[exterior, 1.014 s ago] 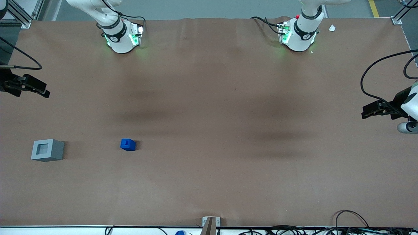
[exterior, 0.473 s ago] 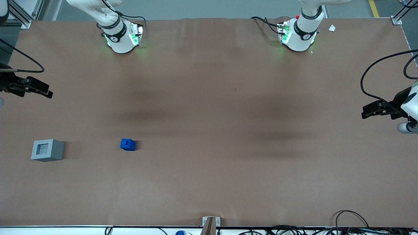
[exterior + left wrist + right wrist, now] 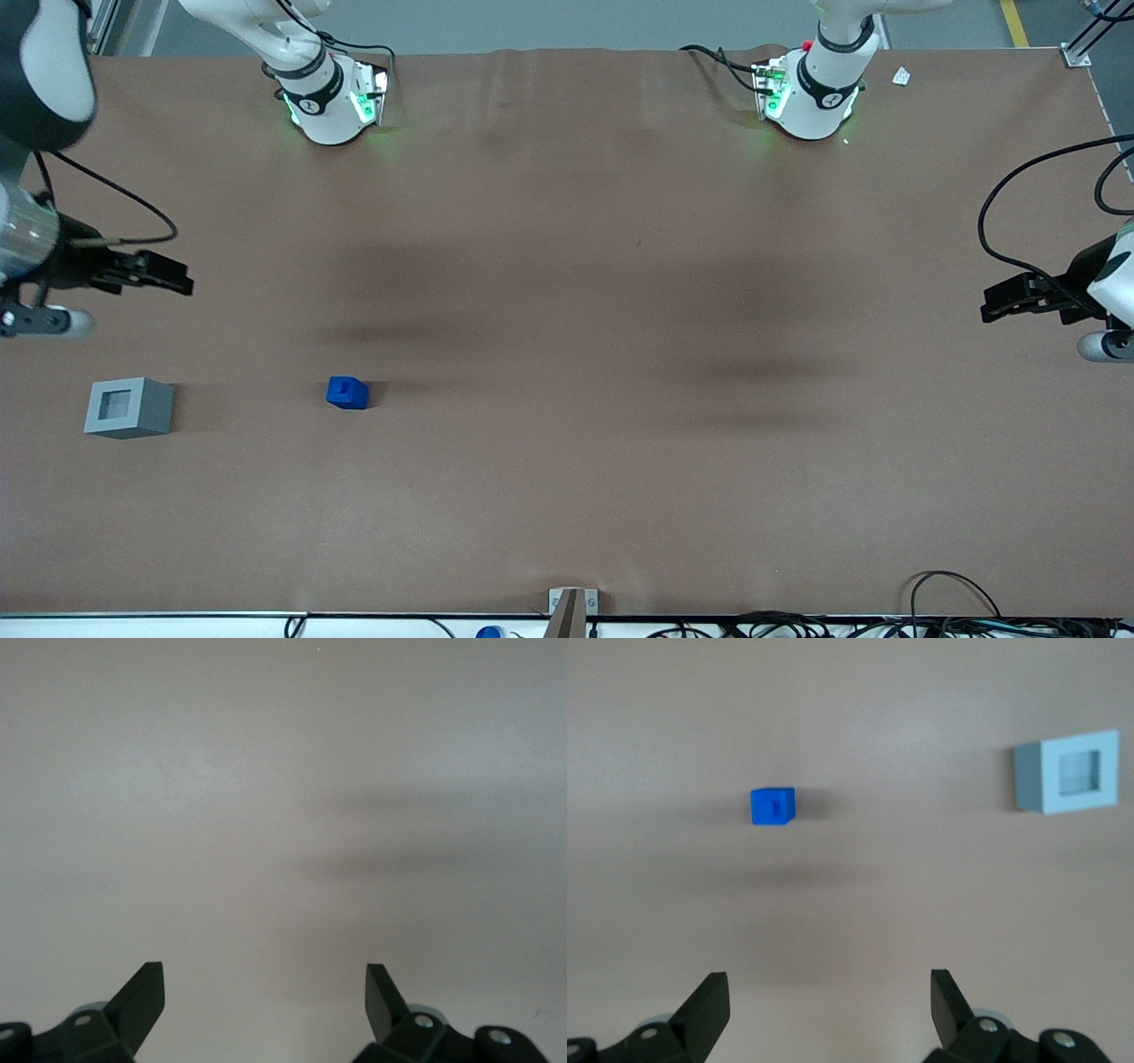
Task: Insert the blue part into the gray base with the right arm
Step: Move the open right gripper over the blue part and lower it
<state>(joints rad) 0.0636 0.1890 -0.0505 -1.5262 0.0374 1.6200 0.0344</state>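
The brown worktop [image 3: 567, 354] carries both task things, well apart from each other. The right arm [image 3: 35, 177] reaches in over the working arm's end of the worktop. Its pincer [image 3: 168, 275] hangs above the surface with fingers spread wide, holding and touching nothing. The gray base [image 3: 129, 408] sits upright, its pale square recess facing up, nearer the front camera than the pincer. The blue part [image 3: 346, 392] rests beside the base, toward the parked arm's end; its long axis cannot be told.

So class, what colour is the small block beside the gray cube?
Bright blue part, clearest in the right wrist view.
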